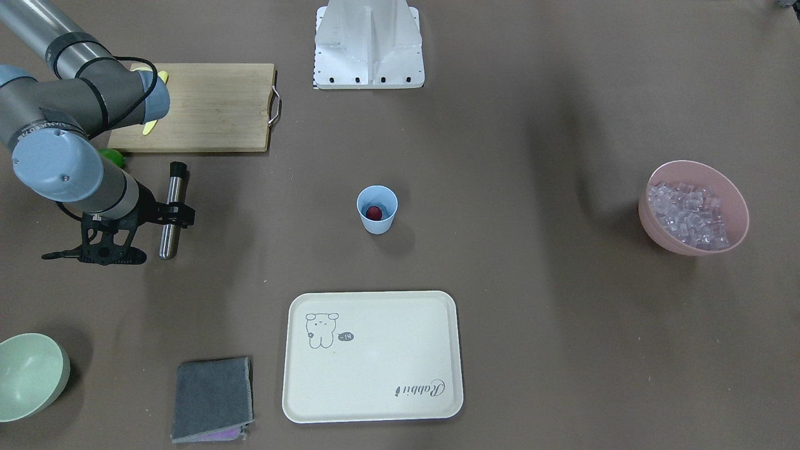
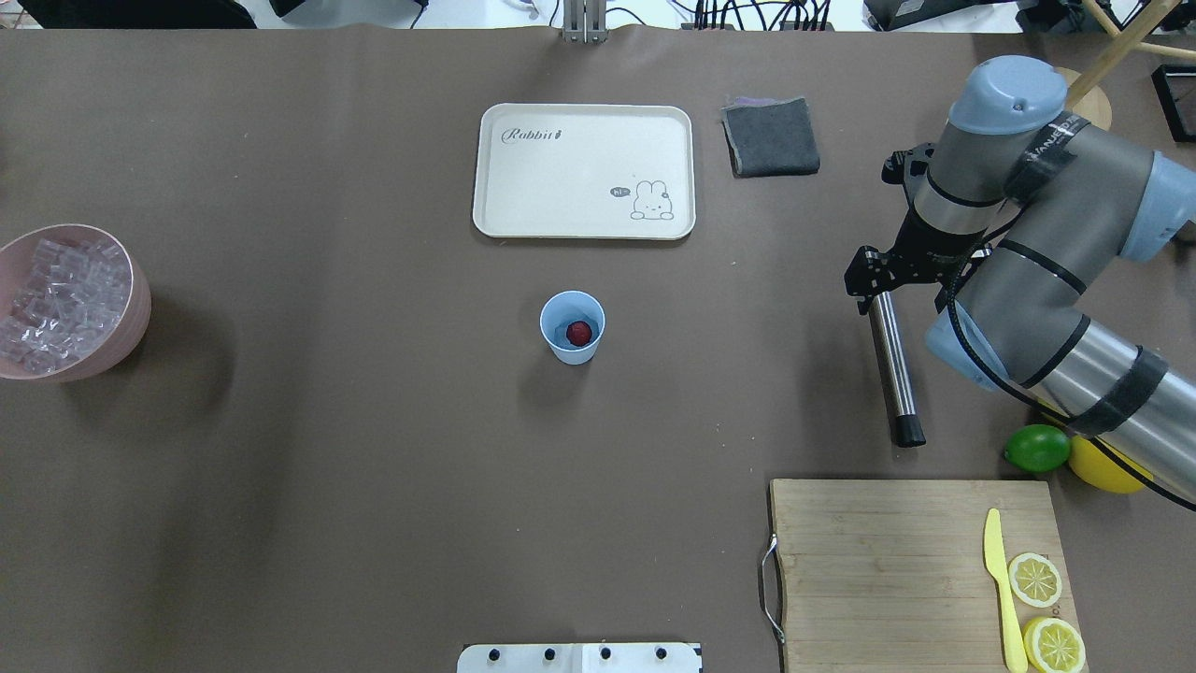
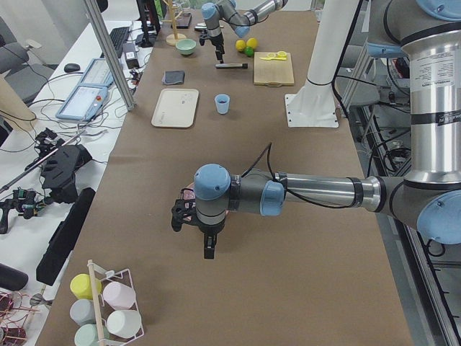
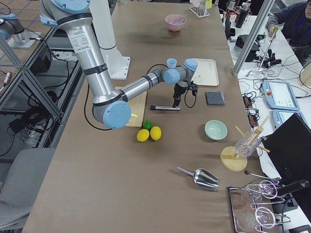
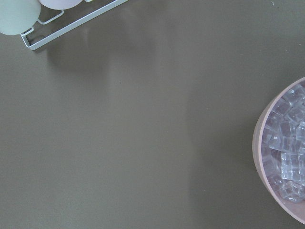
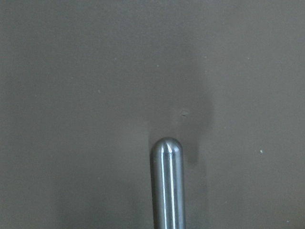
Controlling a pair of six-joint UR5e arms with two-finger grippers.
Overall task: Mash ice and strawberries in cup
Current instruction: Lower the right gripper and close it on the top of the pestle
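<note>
A small red strawberry sits inside the light-blue plastic tumbler at mid-table. Clear ice cubes fill the pink bowl well apart. The right gripper is at a steel muddler rod, though whether it is clamped on it cannot be judged; nor can the left gripper's jaws be judged.

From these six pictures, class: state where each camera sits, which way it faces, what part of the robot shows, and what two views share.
Front-facing: across the table, steeply down; right arm, base.
Overhead: behind the robot, down; right arm.
Exterior left: table's end, along it; left arm near.
Exterior right: opposite end; right arm near.
Left wrist: straight down at the pink bowl; no body.
Right wrist: down at the metal muddler; no body.
Shared: front-facing and overhead both show the cup holding the strawberry.
</note>
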